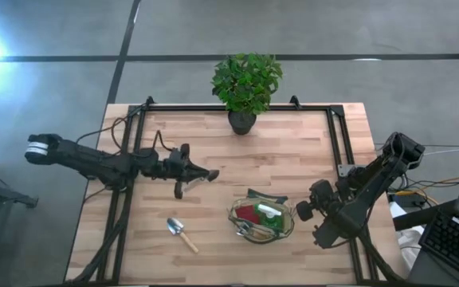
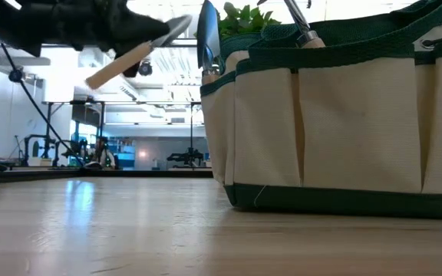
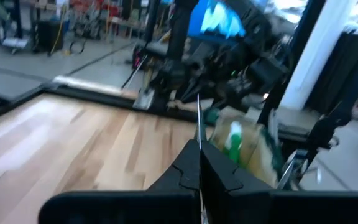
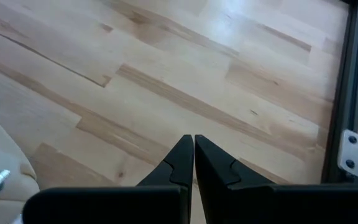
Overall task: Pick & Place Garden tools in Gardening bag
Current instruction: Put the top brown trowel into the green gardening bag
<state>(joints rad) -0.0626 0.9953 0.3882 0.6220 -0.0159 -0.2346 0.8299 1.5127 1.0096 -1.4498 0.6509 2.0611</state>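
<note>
One gardening bag (image 1: 261, 221); one potted plant (image 1: 245, 86); two arms — one loose trowel (image 1: 181, 233).

Bare tabletop (image 1: 293, 151) lies open between the plant (image 1: 245, 84) at the far edge and the bag (image 1: 261, 219), with a trowel (image 1: 182, 233) lying left of the bag.

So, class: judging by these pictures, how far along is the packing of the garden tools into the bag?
Done: the gardening bag already holds a green spray bottle, a red item and more. In hand: the left gripper is shut on a wooden-handled tool, held above the table. Left: one trowel lies on the table. The right gripper waits shut beside the bag.
</note>
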